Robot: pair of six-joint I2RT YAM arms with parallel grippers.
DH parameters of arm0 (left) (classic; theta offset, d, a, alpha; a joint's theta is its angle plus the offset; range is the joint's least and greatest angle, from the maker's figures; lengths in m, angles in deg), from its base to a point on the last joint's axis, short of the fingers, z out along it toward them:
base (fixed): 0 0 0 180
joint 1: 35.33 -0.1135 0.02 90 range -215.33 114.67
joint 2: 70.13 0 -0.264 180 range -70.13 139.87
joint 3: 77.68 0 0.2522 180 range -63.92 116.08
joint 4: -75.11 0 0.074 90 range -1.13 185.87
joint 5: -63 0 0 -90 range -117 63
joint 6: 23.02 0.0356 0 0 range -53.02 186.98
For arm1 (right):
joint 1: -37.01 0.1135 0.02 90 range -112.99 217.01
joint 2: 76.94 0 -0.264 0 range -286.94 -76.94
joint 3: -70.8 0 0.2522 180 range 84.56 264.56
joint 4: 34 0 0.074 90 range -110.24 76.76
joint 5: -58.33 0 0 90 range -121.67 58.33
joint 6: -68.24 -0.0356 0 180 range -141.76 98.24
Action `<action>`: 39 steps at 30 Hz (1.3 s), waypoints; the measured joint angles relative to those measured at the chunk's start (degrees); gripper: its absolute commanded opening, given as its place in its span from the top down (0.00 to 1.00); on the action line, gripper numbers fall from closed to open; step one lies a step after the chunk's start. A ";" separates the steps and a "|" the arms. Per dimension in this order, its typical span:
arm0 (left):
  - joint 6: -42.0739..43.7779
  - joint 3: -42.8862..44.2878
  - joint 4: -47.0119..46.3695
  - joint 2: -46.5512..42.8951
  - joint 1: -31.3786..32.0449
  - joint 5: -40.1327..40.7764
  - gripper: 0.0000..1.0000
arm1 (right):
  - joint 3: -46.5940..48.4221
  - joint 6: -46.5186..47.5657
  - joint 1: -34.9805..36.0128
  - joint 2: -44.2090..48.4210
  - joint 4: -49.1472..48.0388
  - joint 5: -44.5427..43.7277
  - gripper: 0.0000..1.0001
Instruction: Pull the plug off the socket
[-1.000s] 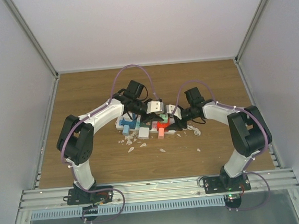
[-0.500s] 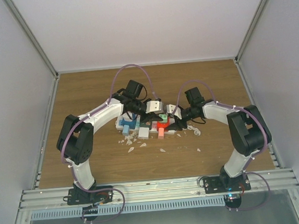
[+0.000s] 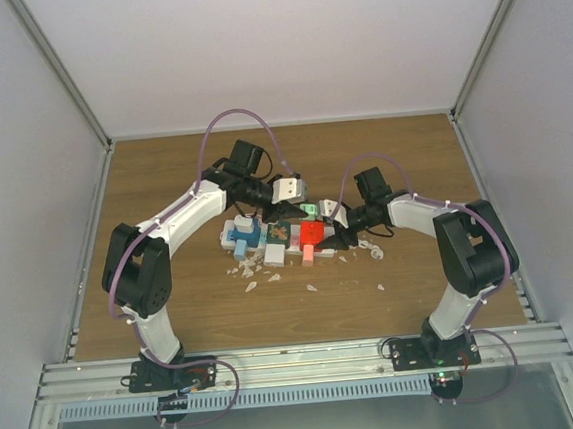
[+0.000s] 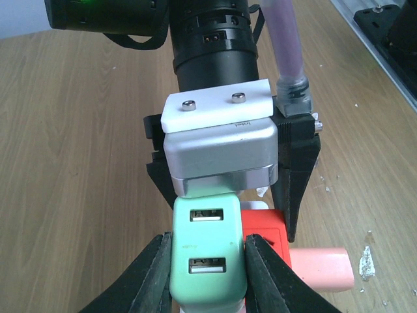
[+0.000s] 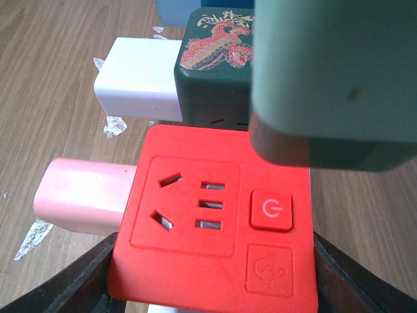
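The power strip [image 3: 233,229] lies mid-table, mostly covered by coloured adapter blocks. My left gripper [image 3: 309,215] is shut on a mint green USB plug [image 4: 208,251]; both black fingers [image 4: 153,274] press its sides. The plug shows blurred and close at the upper right of the right wrist view [image 5: 332,65], above the red cube. I cannot tell if it is still seated. My right gripper [image 5: 215,267] is shut on a red socket cube [image 5: 215,222] with a power button, which also shows in the top view [image 3: 312,234].
A dark green cube with a dragon print [image 5: 212,72], a white cube [image 5: 137,78] and a pink block [image 5: 81,195] sit beside the red cube. A blue block [image 3: 241,241] sits at the strip's left end. White flakes [image 3: 250,283] litter the wooden table.
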 measured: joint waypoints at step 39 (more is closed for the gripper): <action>1.99 -4.83 -15.76 2.12 -43.54 21.03 0.82 | 9.46 -15.72 -0.13 2.60 -3.54 2.34 0.01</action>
